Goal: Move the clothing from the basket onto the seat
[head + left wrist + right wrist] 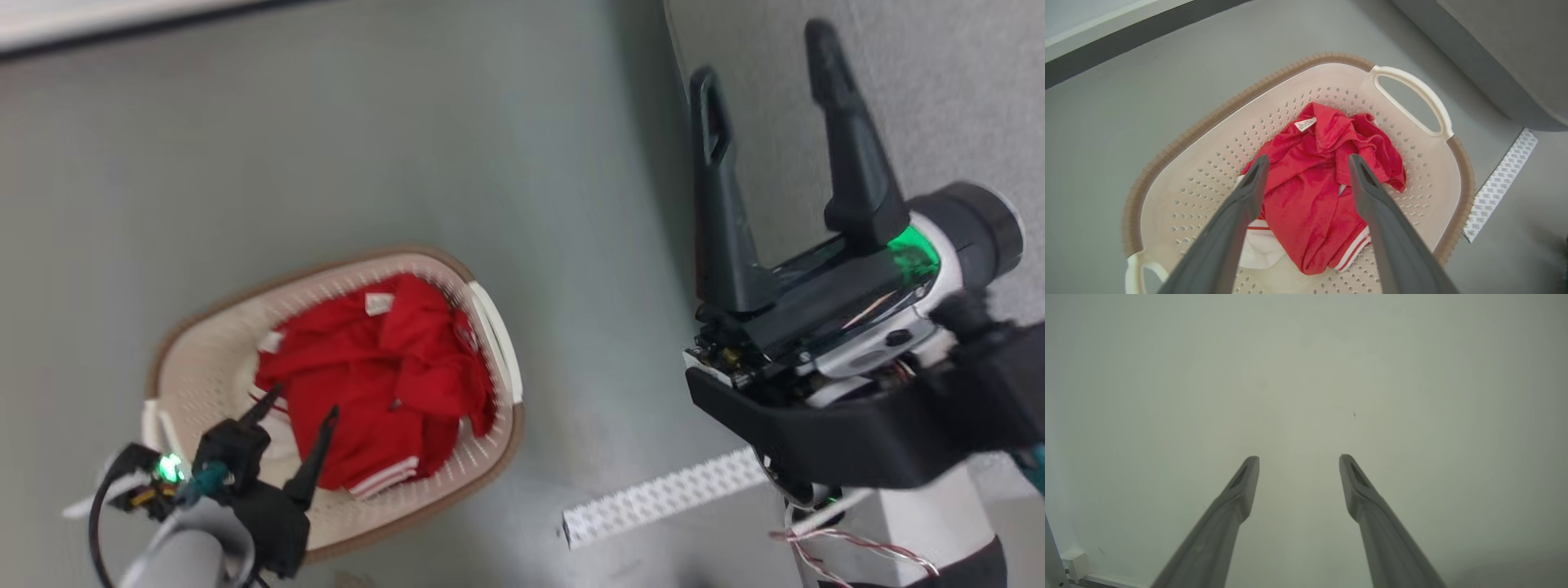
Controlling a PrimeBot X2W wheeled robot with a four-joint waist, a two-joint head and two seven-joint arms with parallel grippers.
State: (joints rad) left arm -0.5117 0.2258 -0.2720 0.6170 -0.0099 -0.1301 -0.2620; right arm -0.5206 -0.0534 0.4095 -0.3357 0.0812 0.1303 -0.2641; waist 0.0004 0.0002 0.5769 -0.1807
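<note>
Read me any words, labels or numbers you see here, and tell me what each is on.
White label on the red garment in the basket: printed, too small to read.
White strip on the floor: repeated marks, too blurred to read.

Left hand (303, 401) spread; right hand (761, 51) spread
</note>
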